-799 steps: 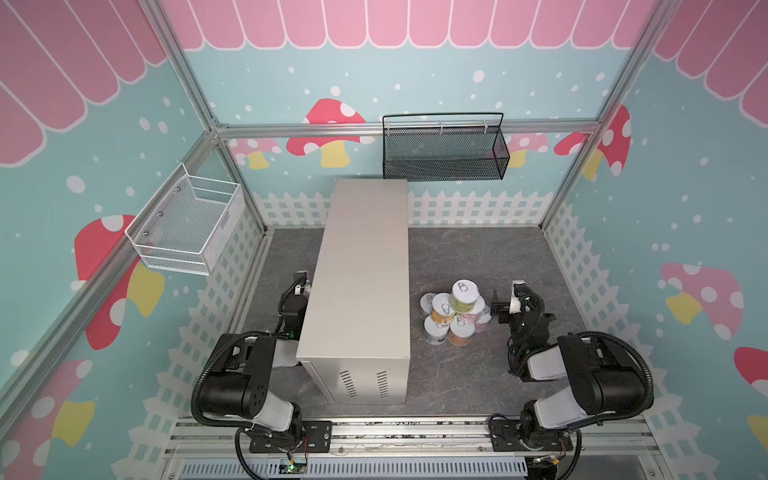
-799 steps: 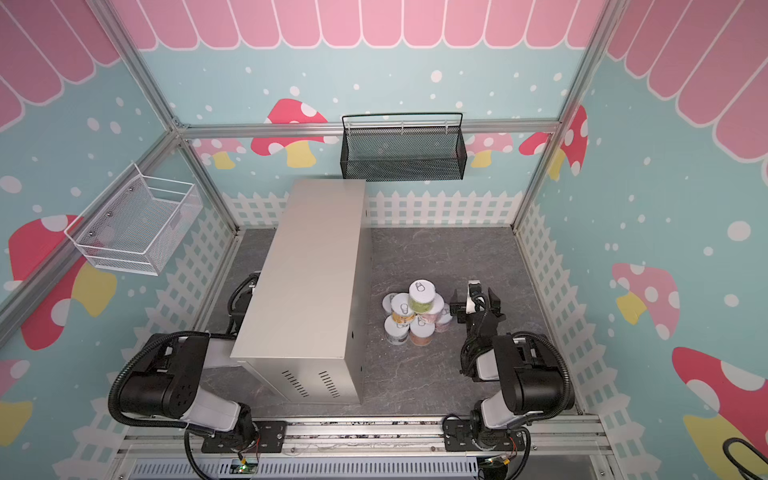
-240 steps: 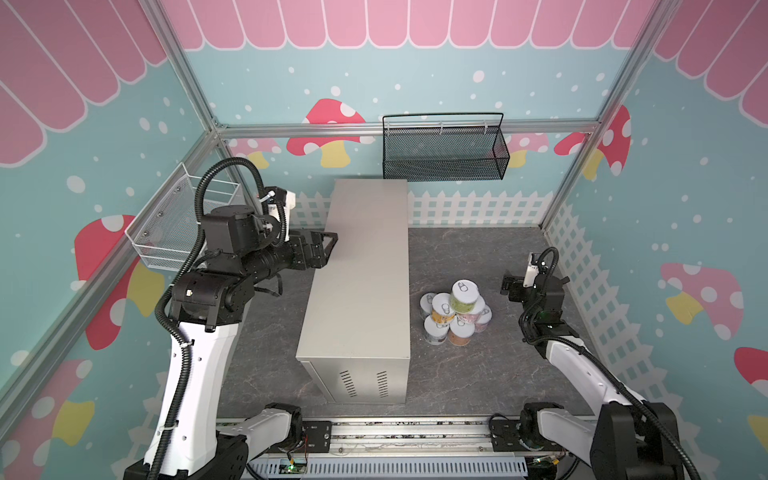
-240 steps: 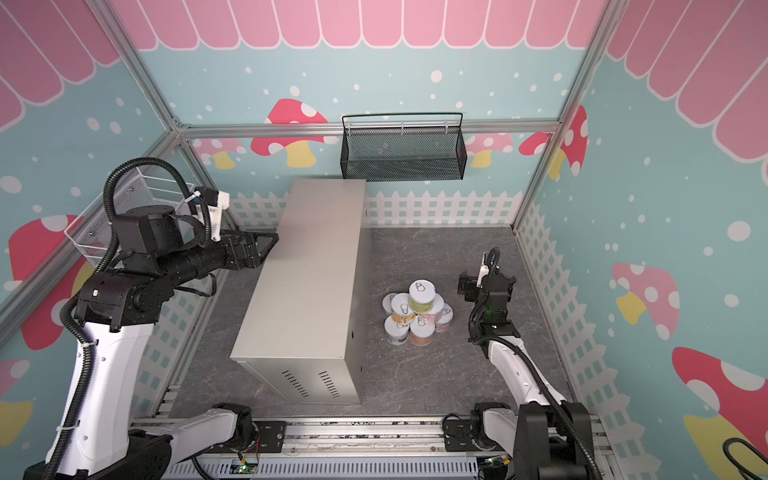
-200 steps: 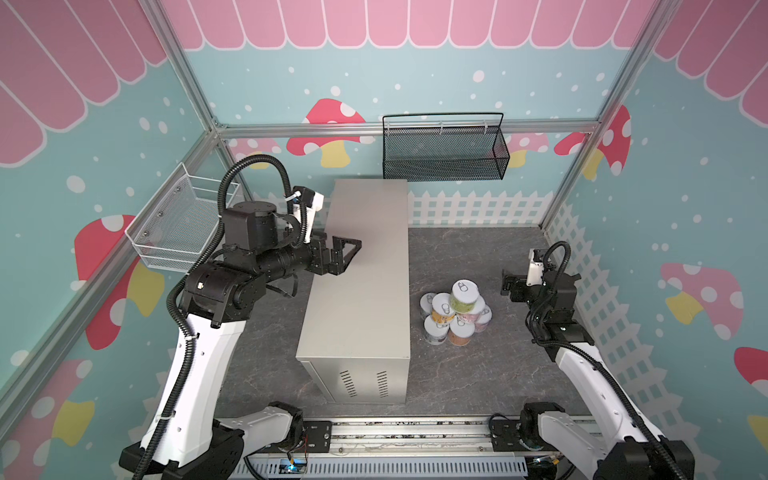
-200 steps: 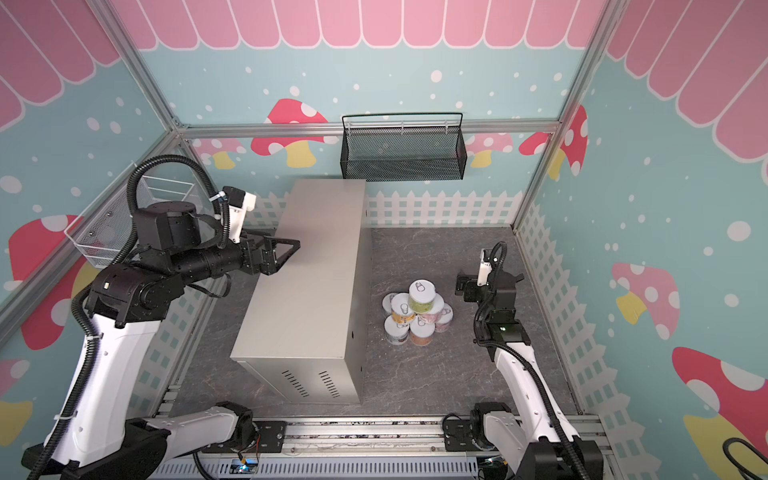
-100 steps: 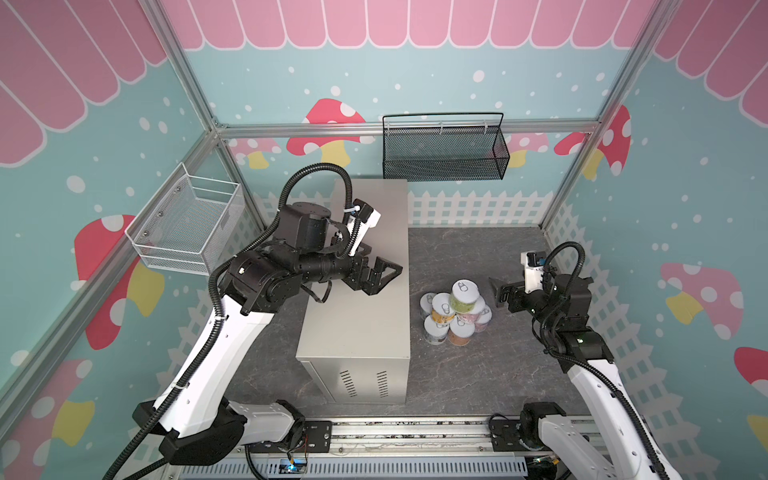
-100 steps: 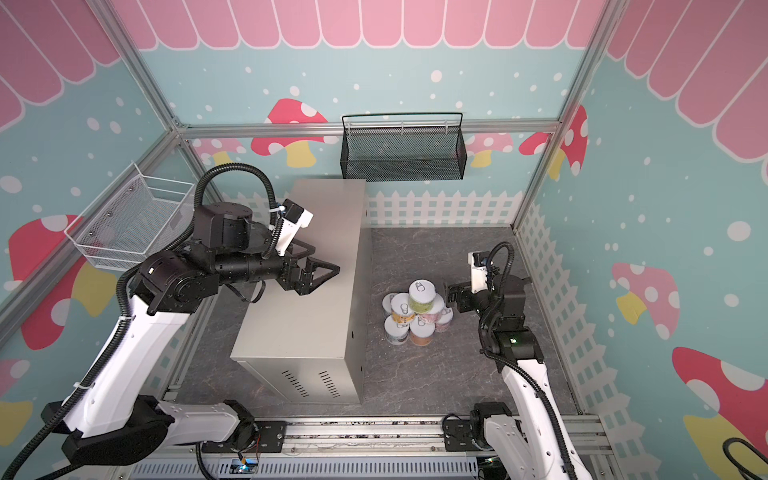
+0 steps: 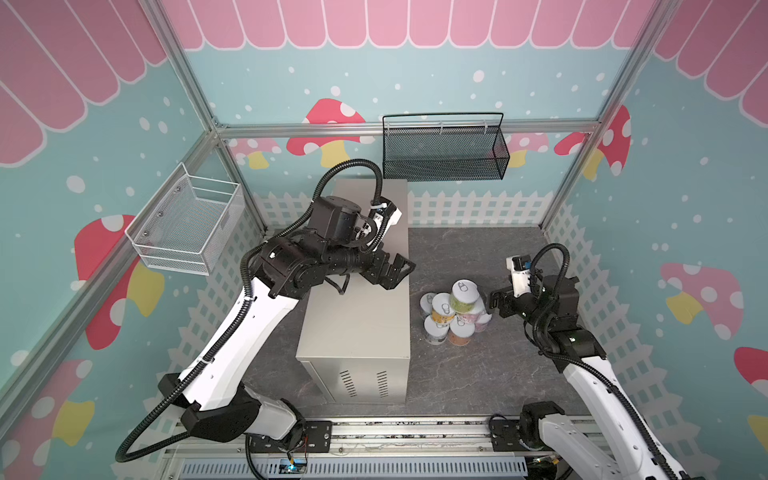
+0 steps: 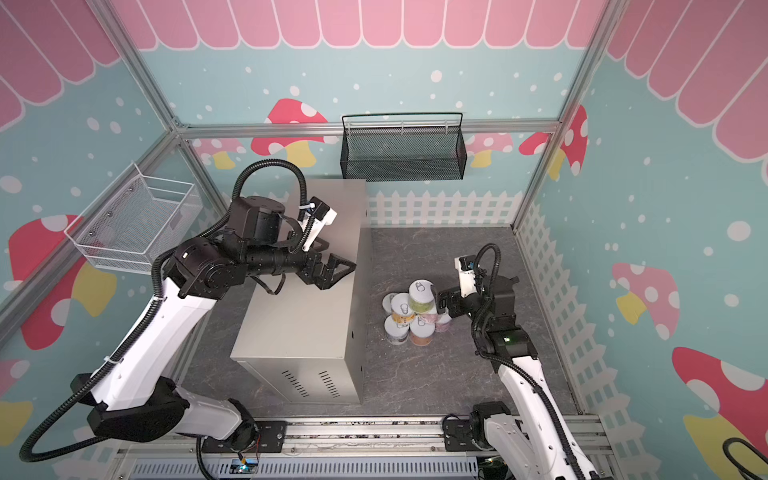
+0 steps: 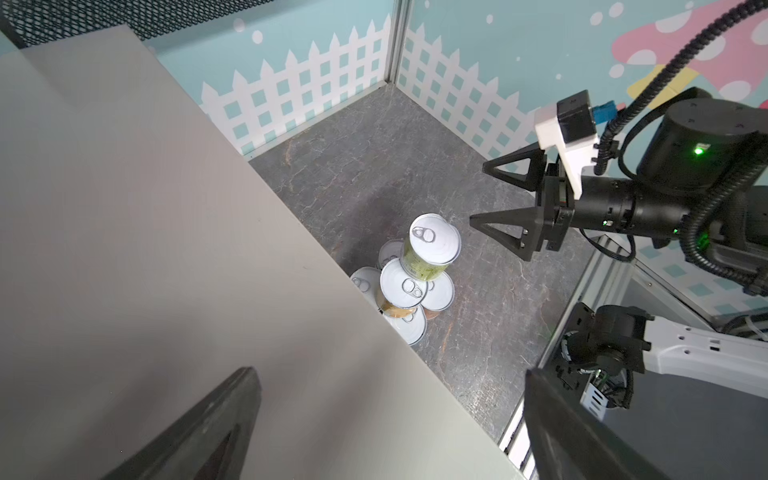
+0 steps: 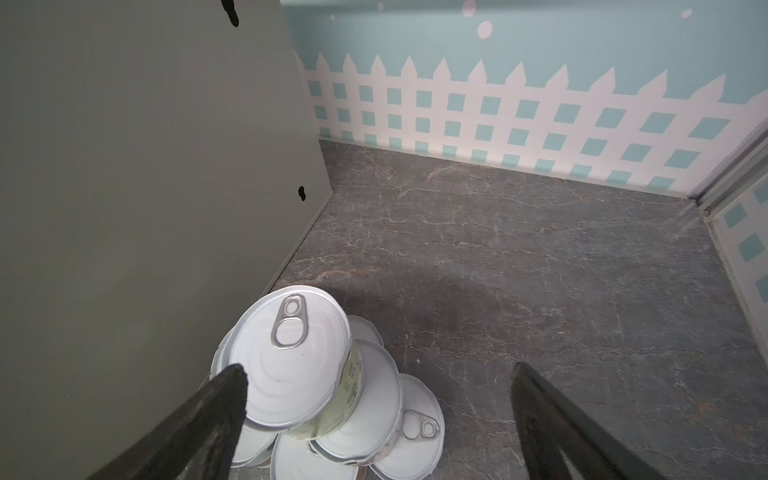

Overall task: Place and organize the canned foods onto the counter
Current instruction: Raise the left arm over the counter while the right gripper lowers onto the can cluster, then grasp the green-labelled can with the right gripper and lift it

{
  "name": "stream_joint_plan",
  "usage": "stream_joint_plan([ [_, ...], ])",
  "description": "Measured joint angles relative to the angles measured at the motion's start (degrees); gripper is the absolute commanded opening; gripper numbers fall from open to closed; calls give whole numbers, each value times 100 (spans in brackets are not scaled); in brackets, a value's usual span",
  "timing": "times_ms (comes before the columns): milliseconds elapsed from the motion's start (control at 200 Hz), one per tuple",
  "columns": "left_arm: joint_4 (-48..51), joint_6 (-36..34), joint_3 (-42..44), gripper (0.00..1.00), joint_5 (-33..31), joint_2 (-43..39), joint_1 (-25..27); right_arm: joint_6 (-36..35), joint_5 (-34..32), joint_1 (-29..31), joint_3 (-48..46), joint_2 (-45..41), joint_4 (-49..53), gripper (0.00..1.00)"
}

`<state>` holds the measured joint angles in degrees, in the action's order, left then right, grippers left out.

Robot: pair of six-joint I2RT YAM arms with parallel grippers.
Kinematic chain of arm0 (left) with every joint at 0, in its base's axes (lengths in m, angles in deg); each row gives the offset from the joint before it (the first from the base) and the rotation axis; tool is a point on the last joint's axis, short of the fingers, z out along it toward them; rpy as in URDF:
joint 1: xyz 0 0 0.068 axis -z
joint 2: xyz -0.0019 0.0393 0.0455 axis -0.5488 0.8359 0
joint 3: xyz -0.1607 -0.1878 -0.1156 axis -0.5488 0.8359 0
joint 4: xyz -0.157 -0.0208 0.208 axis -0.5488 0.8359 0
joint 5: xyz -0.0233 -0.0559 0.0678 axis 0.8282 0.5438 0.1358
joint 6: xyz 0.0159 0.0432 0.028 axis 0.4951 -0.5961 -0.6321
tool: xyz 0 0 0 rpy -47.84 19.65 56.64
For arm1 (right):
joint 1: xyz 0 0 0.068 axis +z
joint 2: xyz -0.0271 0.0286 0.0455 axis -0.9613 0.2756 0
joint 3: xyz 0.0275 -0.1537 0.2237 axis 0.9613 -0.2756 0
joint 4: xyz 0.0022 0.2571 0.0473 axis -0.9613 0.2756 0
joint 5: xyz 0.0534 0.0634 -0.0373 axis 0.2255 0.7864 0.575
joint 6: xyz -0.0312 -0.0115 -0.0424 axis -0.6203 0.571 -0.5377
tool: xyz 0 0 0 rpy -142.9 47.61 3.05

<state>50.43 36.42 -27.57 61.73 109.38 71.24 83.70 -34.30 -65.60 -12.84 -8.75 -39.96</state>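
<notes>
The counter [image 9: 357, 328] stands lengthwise on the tabletop [image 9: 478, 374], its vented end toward the near edge. The left gripper [image 9: 400, 275] hangs above its flat beige-grey top, close to the right long edge, jaws spread wide and empty. The canned foods [image 9: 444, 311] stand on the tabletop just beside that same long side, about midway along it, below and to the right of the left gripper and apart from it. They form a tight three-tier pile of short round cans with silver pull-tab lids. Yellow, pink and orange labels show lower down, and a green-labelled can [image 10: 420, 297] sits on top. The right gripper [image 10: 443, 305] is higher than that top can, just off its right side, jaws wide with nothing between them. The left wrist view shows a gap between the can and the nearest fingertip [image 11: 482, 218].

Four seconds ago both arms lay folded low by the near edge. Half a second ago the left gripper was further from the counter's right edge and the right gripper further from the pile. The pile has not moved.
</notes>
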Motion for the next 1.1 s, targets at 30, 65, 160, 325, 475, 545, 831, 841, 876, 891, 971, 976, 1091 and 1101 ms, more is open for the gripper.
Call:
stream_joint_plan([
  [30,4,0,0,100,-55,-9,0,-7,-35,94,0,44,-17,100],
  [65,2,-2,7,100,-116,-33,0,-11,-98,205,0,94,-39,100],
  [160,-33,-4,155,100,-186,-221,0,-13,-334,629,9,356,-107,100],
  [325,-46,-22,466,100,-188,-754,0,107,-863,1237,90,859,-103,99],
  [475,-57,-22,590,100,13,-1099,0,387,-1528,1556,111,966,-72,99],
  [545,-57,-22,654,99,160,-1200,0,494,-1727,1644,111,966,-81,99],
  [831,-55,-55,870,100,651,-1436,0,675,-1998,1891,114,1182,-328,99],
  [841,-55,-59,874,99,667,-1440,0,680,-2006,1902,114,1207,-337,99],
  [876,-52,-66,879,99,710,-1453,0,684,-2024,1921,114,1283,-363,99],
  [891,-52,-66,881,100,730,-1456,0,684,-2028,1937,114,1311,-369,99],
  [971,-55,-79,887,100,817,-1464,0,704,-2072,1971,114,1456,-420,98],
  [976,-57,-81,890,100,822,-1464,0,704,-2083,1974,114,1464,-424,98],
  [1091,-55,-87,933,99,957,-1464,0,732,-2170,2013,114,1556,-483,93],
  [1101,-55,-87,938,99,973,-1464,0,730,-2175,2017,114,1556,-485,93],
])
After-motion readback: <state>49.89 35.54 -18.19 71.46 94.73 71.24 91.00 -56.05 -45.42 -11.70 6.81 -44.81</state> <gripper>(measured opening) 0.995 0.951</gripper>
